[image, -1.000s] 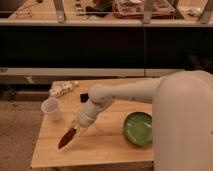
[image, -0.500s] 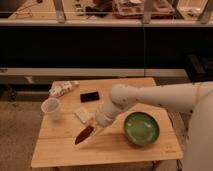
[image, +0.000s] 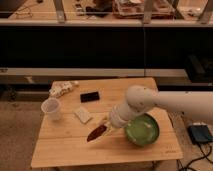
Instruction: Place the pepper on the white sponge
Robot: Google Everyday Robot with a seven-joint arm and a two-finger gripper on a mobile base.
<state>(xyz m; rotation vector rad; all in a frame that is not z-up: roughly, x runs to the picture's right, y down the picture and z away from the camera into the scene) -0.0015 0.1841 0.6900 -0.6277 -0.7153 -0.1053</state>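
Observation:
A dark red pepper point(image: 96, 133) hangs in my gripper point(image: 103, 128) just above the wooden table point(image: 70, 145), near its middle front. The gripper is shut on the pepper's upper end. The white sponge point(image: 83, 115) lies flat on the table a little up and to the left of the pepper, apart from it. My white arm point(image: 165, 102) reaches in from the right.
A green bowl point(image: 142, 131) sits right of the gripper, partly behind the arm. A clear plastic cup point(image: 51, 109) stands at the left. A black flat object point(image: 89, 97) lies behind the sponge. A crumpled packet point(image: 62, 88) lies at the back left corner.
The arm has swung to the right with the pepper, from the table's front left to near the middle, now just right of the sponge.

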